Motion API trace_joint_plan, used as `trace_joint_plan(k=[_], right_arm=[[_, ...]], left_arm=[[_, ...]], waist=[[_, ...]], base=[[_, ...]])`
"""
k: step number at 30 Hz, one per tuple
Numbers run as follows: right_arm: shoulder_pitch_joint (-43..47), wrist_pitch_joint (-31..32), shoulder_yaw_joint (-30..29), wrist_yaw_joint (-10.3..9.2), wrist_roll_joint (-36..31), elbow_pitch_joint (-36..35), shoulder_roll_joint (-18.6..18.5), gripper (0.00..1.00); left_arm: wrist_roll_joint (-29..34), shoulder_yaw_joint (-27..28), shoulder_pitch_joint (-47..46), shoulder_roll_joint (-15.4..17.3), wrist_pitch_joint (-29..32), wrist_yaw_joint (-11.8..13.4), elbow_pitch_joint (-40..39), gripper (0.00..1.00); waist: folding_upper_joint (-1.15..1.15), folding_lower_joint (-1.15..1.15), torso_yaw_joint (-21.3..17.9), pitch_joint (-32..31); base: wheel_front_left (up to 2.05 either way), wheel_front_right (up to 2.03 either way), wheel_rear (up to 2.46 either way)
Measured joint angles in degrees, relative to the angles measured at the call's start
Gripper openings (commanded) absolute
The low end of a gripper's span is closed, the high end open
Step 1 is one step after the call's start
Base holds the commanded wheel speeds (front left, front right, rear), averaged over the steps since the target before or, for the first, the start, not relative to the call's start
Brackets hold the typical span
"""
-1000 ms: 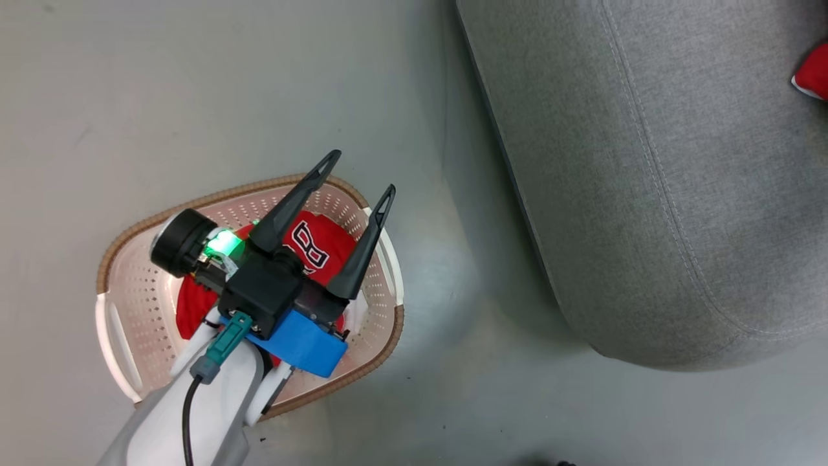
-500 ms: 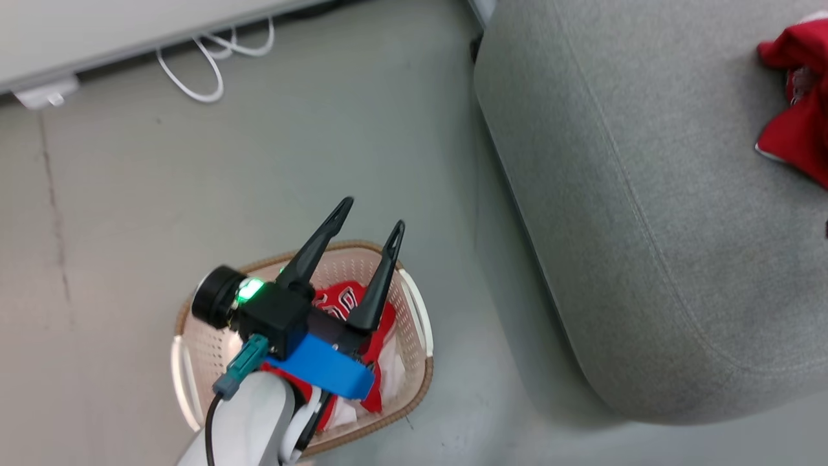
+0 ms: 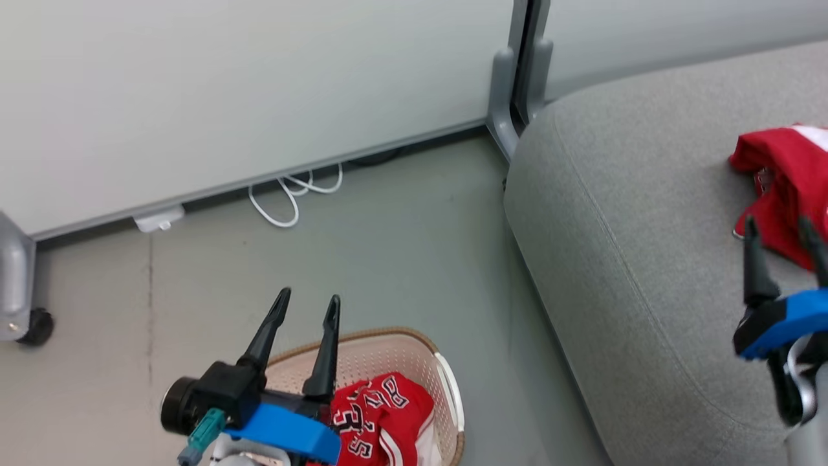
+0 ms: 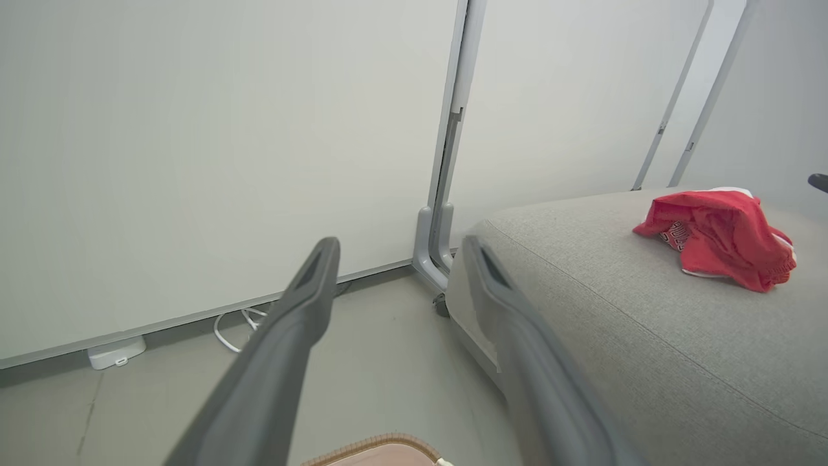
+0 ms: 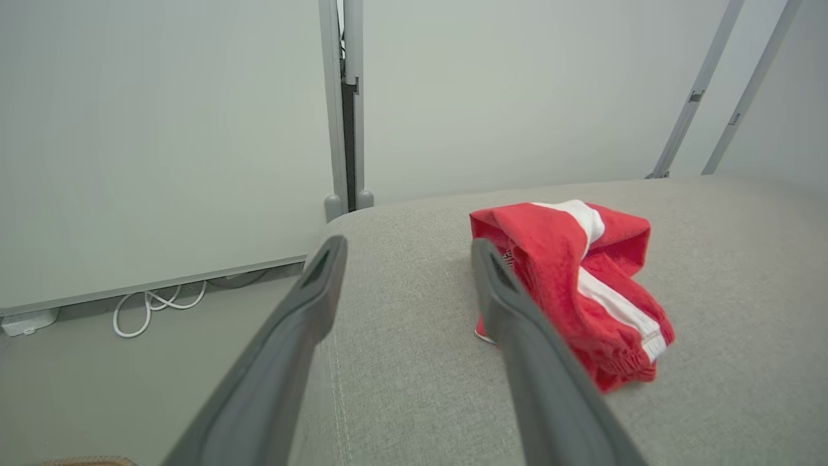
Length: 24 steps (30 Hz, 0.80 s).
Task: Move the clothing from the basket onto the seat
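Observation:
The red jersey with black-and-white letters lies crumpled in the cream basket at the bottom of the head view. Above the basket's left part, my left gripper is open and empty, fingers pointing at the wall. On the grey seat lies the red garment with white stripes, also in the left wrist view. My right gripper hangs open and empty over the seat, just in front of that garment.
A pale wall panel with a grey post runs along the back. White cable loops and a small white box lie on the floor at its base. A caster wheel stands at far left.
The head camera has tilted up, so the basket and seat slid down the picture and the wall appeared. My right gripper has come into view over the seat. The left gripper stays open above the basket.

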Motion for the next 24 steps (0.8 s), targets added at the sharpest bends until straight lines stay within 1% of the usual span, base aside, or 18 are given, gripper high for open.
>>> trace_joint_plan(k=[5, 9, 16, 24], right_arm=[[8.2, 3.4, 1.7, 0.0, 0.2, -9.8, 3.7, 1.0], [12.3, 4.7, 3.0, 0.0, 0.5, -15.4, 6.2, 1.0], [17.1, 5.2, 5.4, 0.0, 0.0, -20.4, 8.8, 1.0], [20.8, 5.1, 8.2, -0.01, 0.2, -22.2, 10.1, 1.0]], left_arm=[[0.6, 3.4, 2.9, -1.0, 0.0, -0.1, 0.6, 1.0], [1.1, 6.0, 4.0, -1.4, 0.0, -0.1, 1.5, 1.0], [1.9, 10.0, 4.9, -2.0, 0.0, -0.2, 3.0, 1.0], [2.9, 13.0, 5.7, -2.3, 0.0, -0.4, 4.4, 1.0]], waist=[[0.0, 0.0, 1.8, -3.6], [0.0, 0.0, 3.5, -5.0], [0.0, 0.01, 6.2, -6.3], [0.0, 0.01, 8.8, -7.1]], base=[[0.0, 0.0, 0.0], [0.0, 0.0, 0.0], [0.0, 0.0, 0.0], [0.0, 0.0, 0.0]])
